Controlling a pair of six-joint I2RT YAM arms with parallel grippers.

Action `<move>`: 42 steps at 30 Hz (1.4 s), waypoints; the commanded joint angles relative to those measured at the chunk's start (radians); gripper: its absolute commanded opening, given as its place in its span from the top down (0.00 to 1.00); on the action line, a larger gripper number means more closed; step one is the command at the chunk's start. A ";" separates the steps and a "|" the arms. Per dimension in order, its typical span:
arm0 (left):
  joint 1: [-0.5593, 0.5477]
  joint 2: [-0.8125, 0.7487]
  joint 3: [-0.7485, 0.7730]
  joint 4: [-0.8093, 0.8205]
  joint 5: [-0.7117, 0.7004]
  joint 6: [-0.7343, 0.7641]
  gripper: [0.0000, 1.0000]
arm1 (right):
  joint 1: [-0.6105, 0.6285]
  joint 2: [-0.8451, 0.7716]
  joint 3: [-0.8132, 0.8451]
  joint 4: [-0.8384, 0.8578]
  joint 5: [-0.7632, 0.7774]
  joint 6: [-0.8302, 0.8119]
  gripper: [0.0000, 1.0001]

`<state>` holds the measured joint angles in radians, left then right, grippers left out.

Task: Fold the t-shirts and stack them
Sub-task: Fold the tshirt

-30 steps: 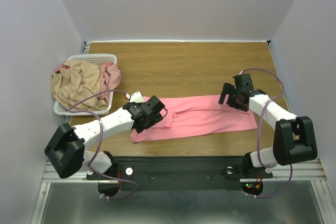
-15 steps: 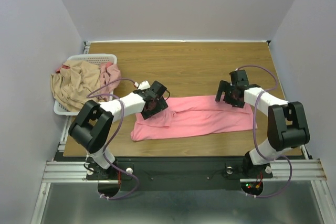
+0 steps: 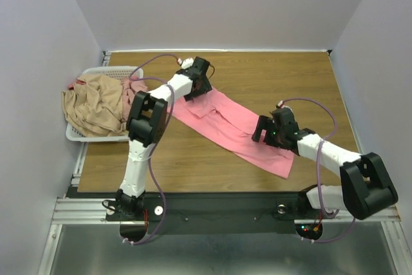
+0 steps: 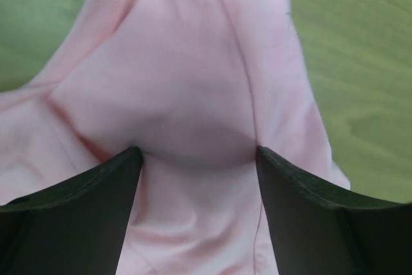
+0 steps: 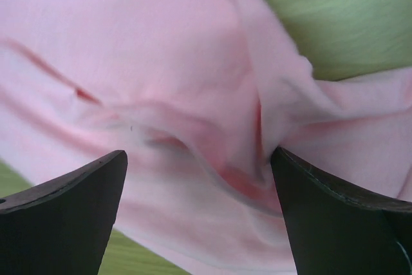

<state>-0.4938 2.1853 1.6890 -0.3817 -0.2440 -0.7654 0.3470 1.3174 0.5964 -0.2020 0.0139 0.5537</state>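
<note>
While the salmon-pink t-shirt (image 3: 222, 120) is lying diagonally across the bench (image 3: 270, 75), we are moving it by both ends. Left fingers (image 4: 71, 223) and right fingers (image 5: 58, 217) are gaping wide.

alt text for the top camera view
A pink shirt lies diagonally across a wooden table, the left end effector at its far end and the right end effector near its near end. A white basket of clothes sits at left.
</note>
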 commanded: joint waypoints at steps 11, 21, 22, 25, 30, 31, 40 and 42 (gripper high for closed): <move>0.029 0.438 0.708 -0.063 0.238 0.101 0.18 | 0.538 -0.133 -0.213 0.078 -0.164 0.414 0.00; 0.070 0.485 0.762 0.043 0.319 0.089 0.15 | 0.767 -0.037 -0.086 0.093 -0.106 0.404 0.00; 0.070 0.488 0.764 0.052 0.327 0.087 0.14 | 0.773 -0.029 -0.075 0.095 -0.103 0.399 0.00; 0.070 0.516 0.773 0.110 0.389 0.080 0.14 | 0.777 -0.017 -0.047 0.093 -0.091 0.378 0.00; 0.067 0.530 0.801 0.216 0.468 0.061 0.10 | 0.776 -0.044 0.032 0.072 -0.043 0.318 0.00; 0.066 0.528 0.802 0.239 0.489 0.051 0.09 | 0.776 -0.044 0.051 0.062 -0.034 0.308 0.00; 0.049 0.550 0.822 0.359 0.517 0.024 0.05 | 0.777 -0.090 0.178 -0.033 0.135 0.290 0.00; 0.050 0.512 0.821 0.340 0.499 0.047 0.05 | 0.776 -0.098 0.184 -0.042 0.159 0.288 0.00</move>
<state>-0.4374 2.7487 2.4760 -0.0696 0.2581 -0.7399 1.1141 1.2507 0.7406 -0.2005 0.0757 0.8585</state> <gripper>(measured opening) 0.943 0.998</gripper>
